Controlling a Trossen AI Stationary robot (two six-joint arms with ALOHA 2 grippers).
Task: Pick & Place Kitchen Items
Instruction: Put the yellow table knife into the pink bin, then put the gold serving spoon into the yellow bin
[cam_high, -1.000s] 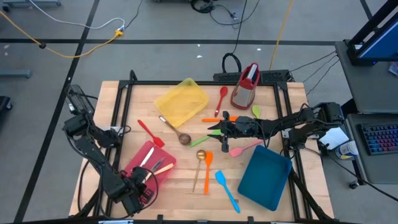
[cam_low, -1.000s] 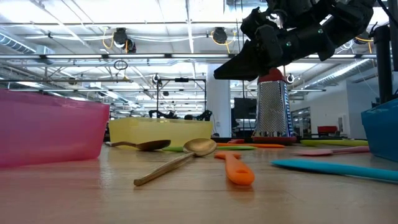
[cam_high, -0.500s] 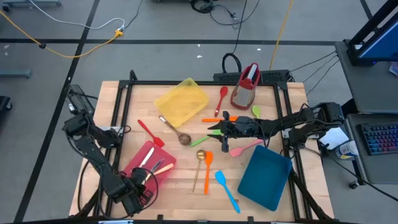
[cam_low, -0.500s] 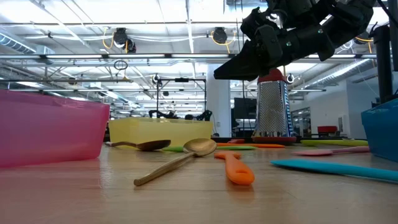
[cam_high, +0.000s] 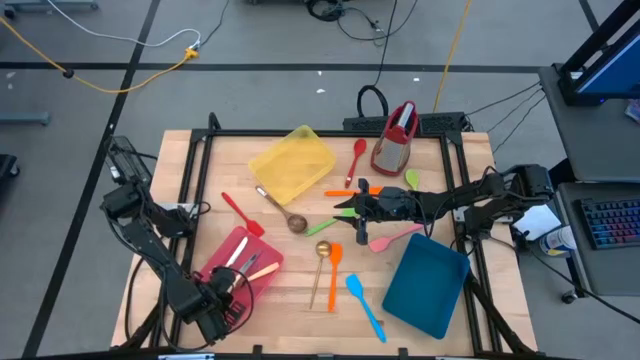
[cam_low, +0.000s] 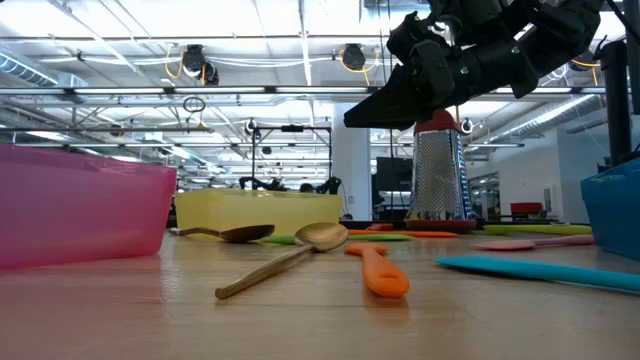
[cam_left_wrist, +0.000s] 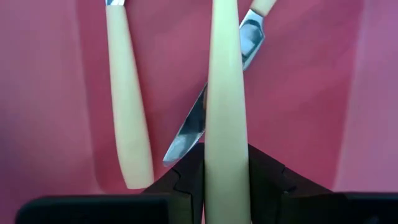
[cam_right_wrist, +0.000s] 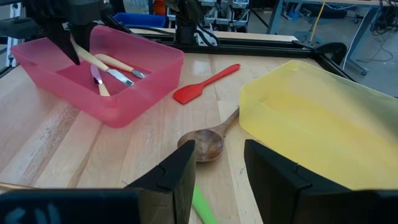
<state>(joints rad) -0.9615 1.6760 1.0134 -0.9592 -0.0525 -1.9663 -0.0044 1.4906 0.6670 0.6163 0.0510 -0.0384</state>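
Left wrist: pale-handled cutlery (cam_left_wrist: 226, 106) mid-pincer (cam_left_wrist: 227, 177).

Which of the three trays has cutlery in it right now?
The pink tray, near the left gripper; the yellow tray and blue tray look empty.

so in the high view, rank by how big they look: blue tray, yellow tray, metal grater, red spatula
1. Rectangular blue plastic tray
2. Rectangular yellow plastic tray, only slightly smaller, so close to the blue one
3. Metal box grater with red handle
4. Slim red plastic spatula, by far the smallest in area
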